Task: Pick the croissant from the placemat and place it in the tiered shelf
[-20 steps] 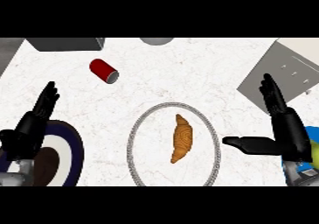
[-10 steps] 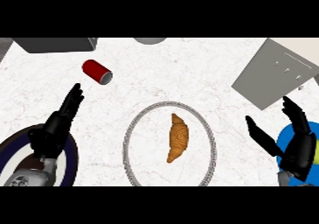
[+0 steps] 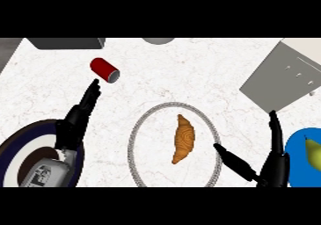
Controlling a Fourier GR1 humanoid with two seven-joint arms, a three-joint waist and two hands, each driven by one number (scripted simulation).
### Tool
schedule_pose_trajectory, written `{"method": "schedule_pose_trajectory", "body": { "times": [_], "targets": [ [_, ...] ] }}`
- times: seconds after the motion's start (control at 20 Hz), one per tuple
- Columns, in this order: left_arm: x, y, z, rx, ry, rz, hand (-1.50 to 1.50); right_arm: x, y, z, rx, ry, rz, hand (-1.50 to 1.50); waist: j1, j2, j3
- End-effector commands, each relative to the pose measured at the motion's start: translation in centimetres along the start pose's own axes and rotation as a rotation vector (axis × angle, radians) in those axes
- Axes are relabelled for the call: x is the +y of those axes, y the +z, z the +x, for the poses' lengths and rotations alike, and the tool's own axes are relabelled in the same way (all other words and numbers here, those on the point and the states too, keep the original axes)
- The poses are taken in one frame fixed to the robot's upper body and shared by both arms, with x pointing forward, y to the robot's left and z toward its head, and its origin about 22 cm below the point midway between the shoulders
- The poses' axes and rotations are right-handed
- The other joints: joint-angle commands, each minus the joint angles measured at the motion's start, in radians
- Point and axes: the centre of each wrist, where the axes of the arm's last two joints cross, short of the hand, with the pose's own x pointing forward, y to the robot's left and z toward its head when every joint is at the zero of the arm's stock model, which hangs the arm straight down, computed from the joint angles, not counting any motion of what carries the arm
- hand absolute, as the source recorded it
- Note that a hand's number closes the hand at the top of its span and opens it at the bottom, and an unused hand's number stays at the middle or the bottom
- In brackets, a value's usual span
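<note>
golden-brown curved croissant (image 3: 183, 144) lengthwise on the round placemat (image 3: 138, 132), both hands spread open

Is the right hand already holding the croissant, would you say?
No, the croissant lies untouched on the round placemat, with the open right hand beside it.

A single head view looks steeply down on the counter (image 3: 188, 70) from above

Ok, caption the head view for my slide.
Croissant lies on the round placemat, both open hands, left and right, apart from it.
</note>
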Motion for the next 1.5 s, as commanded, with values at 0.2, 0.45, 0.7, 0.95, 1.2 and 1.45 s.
{"method": "schedule_pose_trajectory", "body": {
  "times": [0.2, 0.45, 0.7, 0.95, 1.2, 1.45],
  "targets": [
    [-0.5, -0.3, 0.8, 0.005, -0.015, 0.001, 0.0, -0.3, -0.1, 4.8, 0.042, 0.222, 0.183, -1.5, 0.008, -0.005, -0.003],
    [-0.2, -0.4, -0.4, 0.005, -0.01, -0.01, 0.0, 1.0, -1.1, 8.6, 0.125, 0.424, 0.309, -1.5, 0.017, -0.003, -0.004],
    [-1.3, -0.3, -0.1, 0.014, -0.015, -0.029, 0.0, 3.2, 0.1, 11.5, 0.211, 0.673, 0.452, -1.5, 0.03, -0.005, -0.004],
    [-0.7, -0.6, 0.1, 0.006, -0.007, -0.027, 0.0, 5.9, 1.2, 15.5, 0.257, 0.796, 0.467, -1.5, 0.025, -0.004, -0.001],
    [-0.2, -0.2, -0.1, -0.003, -0.005, -0.036, 0.0, 7.1, 2.1, 18.1, 0.265, 0.794, 0.465, -1.5, 0.023, -0.005, 0.0],
    [-0.6, 1.0, -1.4, 0.006, -0.005, -0.028, 0.0, 8.0, 1.5, 18.6, 0.253, 0.784, 0.442, -1.5, 0.03, -0.004, 0.001]
  ]
}}
